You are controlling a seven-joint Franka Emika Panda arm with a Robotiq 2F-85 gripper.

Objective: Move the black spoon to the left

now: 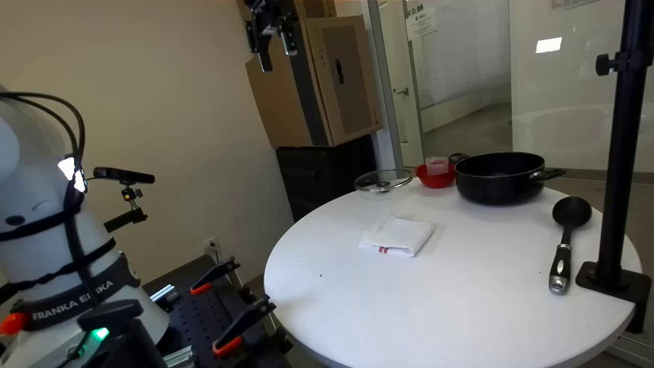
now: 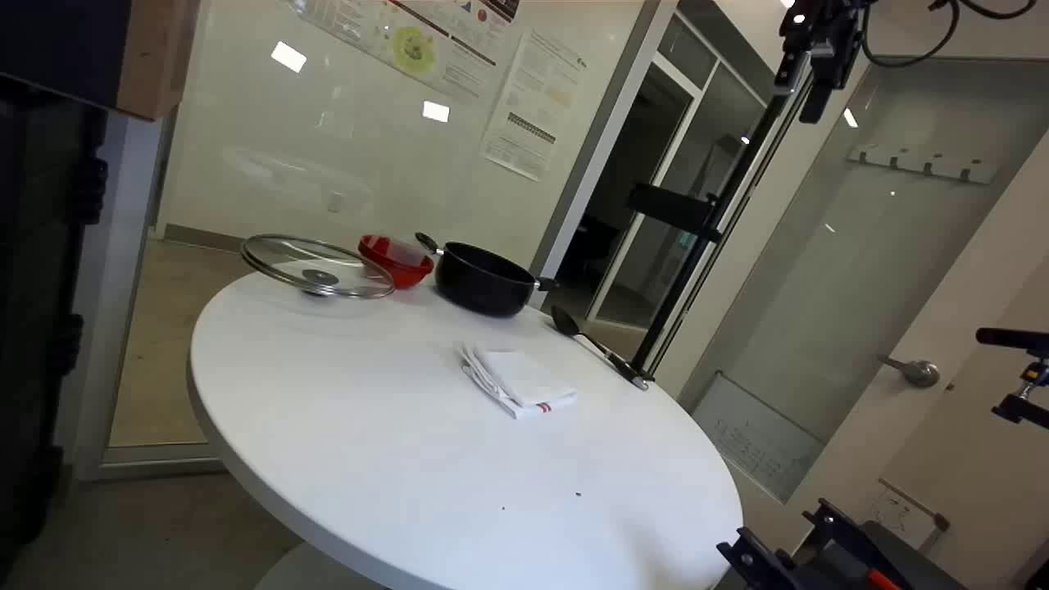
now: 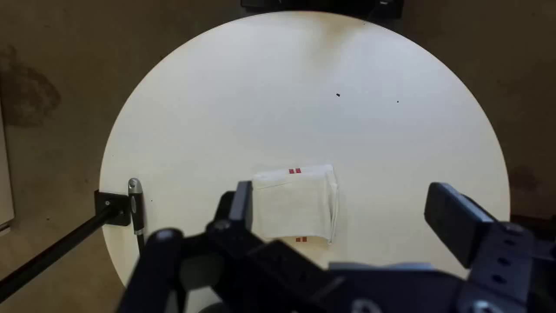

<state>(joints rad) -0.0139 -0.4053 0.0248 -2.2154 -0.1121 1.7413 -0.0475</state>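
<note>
The black spoon (image 1: 563, 255) lies on the white round table (image 1: 434, 306), with its round black bowl toward the pan and its silver-tipped handle end beside the stand base. It also shows in an exterior view (image 2: 608, 353). In the wrist view its handle (image 3: 137, 208) is at the left, and its bowl is hidden behind the gripper. My gripper (image 1: 278, 59) is high above the table, far from the spoon, and also shows in an exterior view (image 2: 797, 100). In the wrist view the gripper's fingers (image 3: 341, 191) are wide apart with nothing between them.
A black pole stand (image 1: 617, 168) stands at the table edge close beside the spoon's handle. A black pan (image 1: 500, 186), a red bowl (image 1: 434, 180) and a glass lid (image 2: 320, 279) are along the far edge. A folded white cloth (image 3: 291, 206) lies mid-table.
</note>
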